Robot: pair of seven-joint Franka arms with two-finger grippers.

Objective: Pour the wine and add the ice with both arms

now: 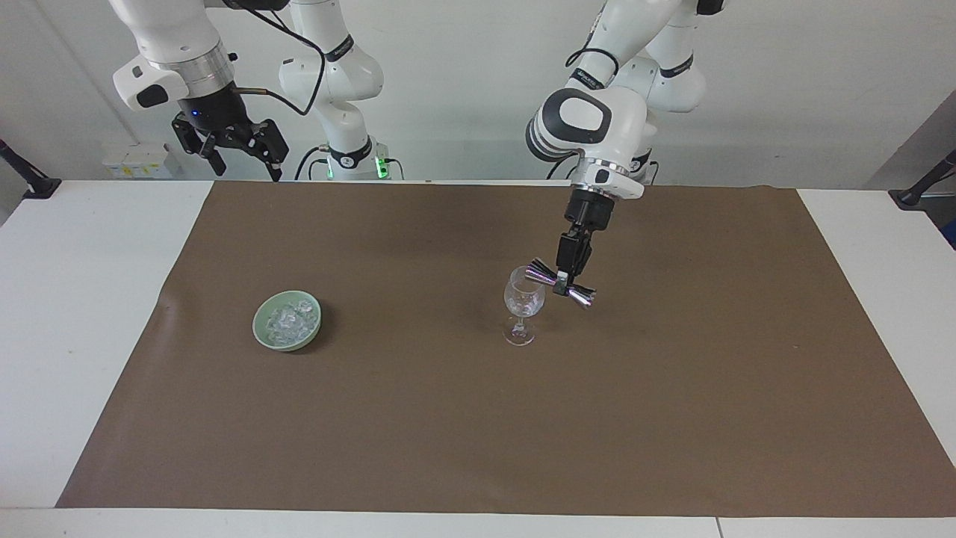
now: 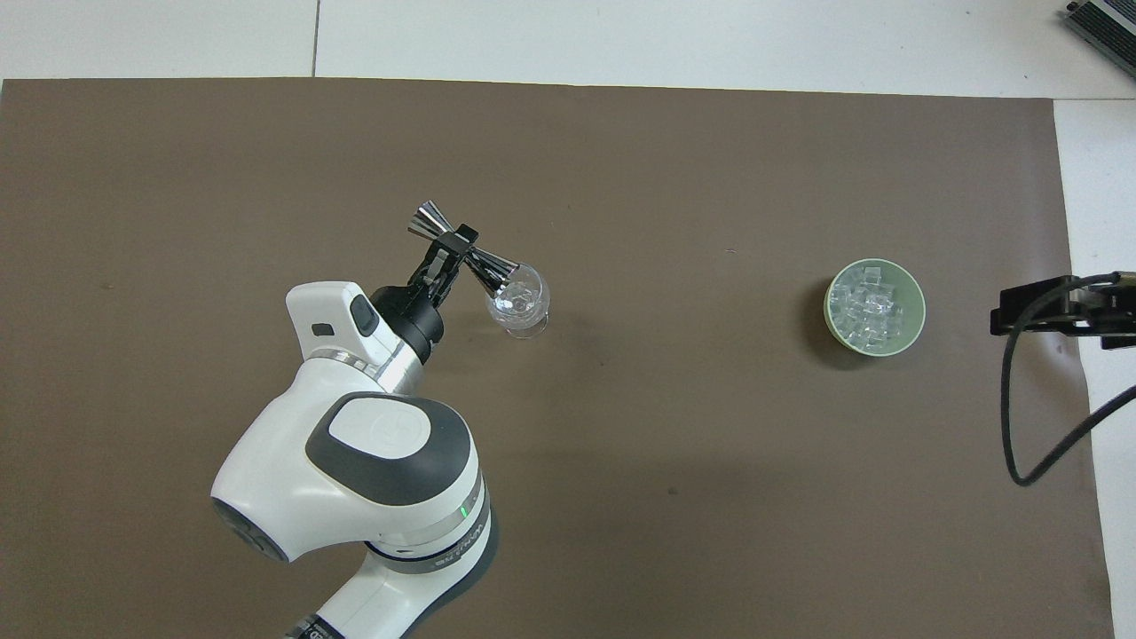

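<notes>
A clear stemmed glass (image 1: 523, 302) (image 2: 519, 302) stands on the brown mat near the table's middle. My left gripper (image 1: 562, 282) (image 2: 455, 245) is shut on the waist of a shiny metal double-cone jigger (image 1: 579, 297) (image 2: 429, 218). The jigger lies tilted, with one cone at the glass's rim. No wine shows in either view. The ice (image 1: 286, 320) (image 2: 868, 306) is heaped in a pale green bowl (image 1: 259, 330) (image 2: 918, 311) toward the right arm's end. My right gripper (image 1: 246, 166) (image 2: 1007, 318) waits open and raised at that end, holding nothing.
A brown mat (image 1: 448, 433) covers most of the white table (image 1: 82, 299). A black cable (image 2: 1021, 426) hangs from the right gripper. Black clamps (image 1: 30, 179) sit at the table's corners nearest the robots.
</notes>
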